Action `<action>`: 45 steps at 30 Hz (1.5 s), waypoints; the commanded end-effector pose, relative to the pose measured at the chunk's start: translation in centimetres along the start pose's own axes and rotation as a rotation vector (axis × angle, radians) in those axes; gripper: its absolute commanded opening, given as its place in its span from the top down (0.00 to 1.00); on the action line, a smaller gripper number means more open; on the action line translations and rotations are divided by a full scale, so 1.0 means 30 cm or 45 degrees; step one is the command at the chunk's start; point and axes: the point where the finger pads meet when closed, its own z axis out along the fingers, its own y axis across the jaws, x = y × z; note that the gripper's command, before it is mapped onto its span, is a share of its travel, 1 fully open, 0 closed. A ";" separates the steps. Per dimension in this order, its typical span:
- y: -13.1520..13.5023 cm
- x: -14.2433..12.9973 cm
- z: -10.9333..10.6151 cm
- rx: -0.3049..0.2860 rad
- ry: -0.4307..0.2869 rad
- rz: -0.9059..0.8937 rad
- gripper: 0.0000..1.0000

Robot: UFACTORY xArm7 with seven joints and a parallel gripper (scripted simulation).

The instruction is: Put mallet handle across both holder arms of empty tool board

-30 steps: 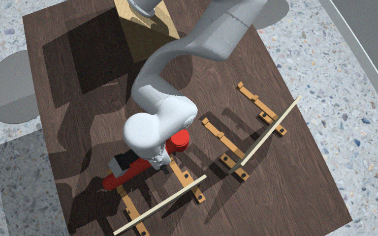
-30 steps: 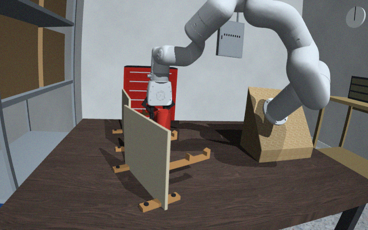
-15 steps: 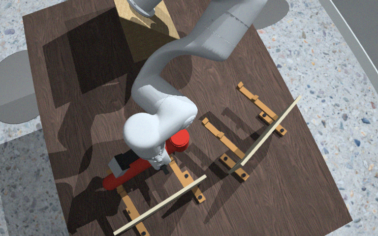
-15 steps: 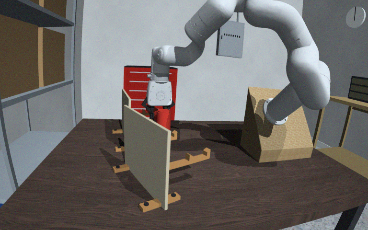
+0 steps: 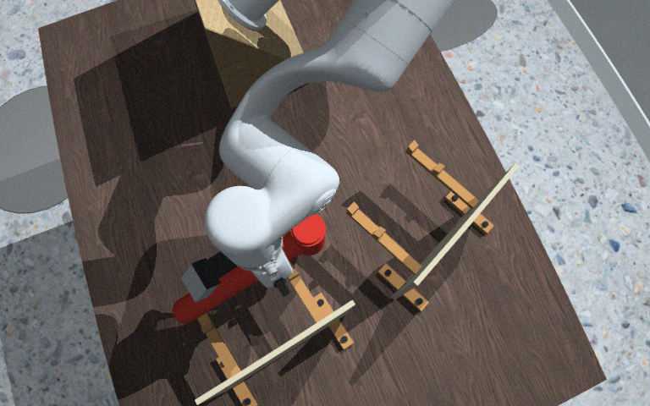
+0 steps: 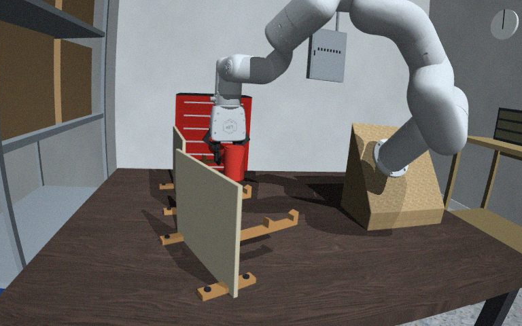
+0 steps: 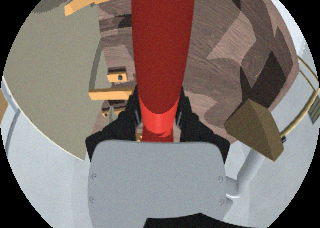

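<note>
The red mallet (image 5: 217, 293) (image 6: 234, 163) (image 7: 163, 35) is held just above the two orange arms (image 5: 313, 301) (image 5: 220, 349) of the nearer tool board (image 5: 278, 349) (image 6: 178, 141). Its round head (image 5: 308, 236) sits outside the arm toward the table's middle. My gripper (image 5: 274, 282) (image 6: 223, 152) (image 7: 158, 93) comes straight down and is shut on the handle, close to the head end. The empty tool board (image 5: 462, 226) (image 6: 207, 218) stands beside it, with bare arms (image 5: 386, 241) (image 5: 442, 173) (image 6: 270, 226).
A wooden wedge block (image 5: 248, 30) (image 6: 393, 193) carrying the arm's base stands at the far side of the table. A red tool cabinet (image 6: 193, 117) stands behind the table, shelves (image 6: 33, 80) to one side. Both boards' upright plates rise beside the arms.
</note>
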 end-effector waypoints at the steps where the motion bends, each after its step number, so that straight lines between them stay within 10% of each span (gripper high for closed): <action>1: -0.015 0.013 -0.095 0.019 0.022 -0.004 1.00; 9: -0.015 0.001 -0.258 0.020 0.022 -0.004 1.00; 17: -0.093 -0.273 -0.302 0.044 0.001 -0.013 1.00; 45: 0.032 -1.053 -0.238 0.018 0.022 -0.004 1.00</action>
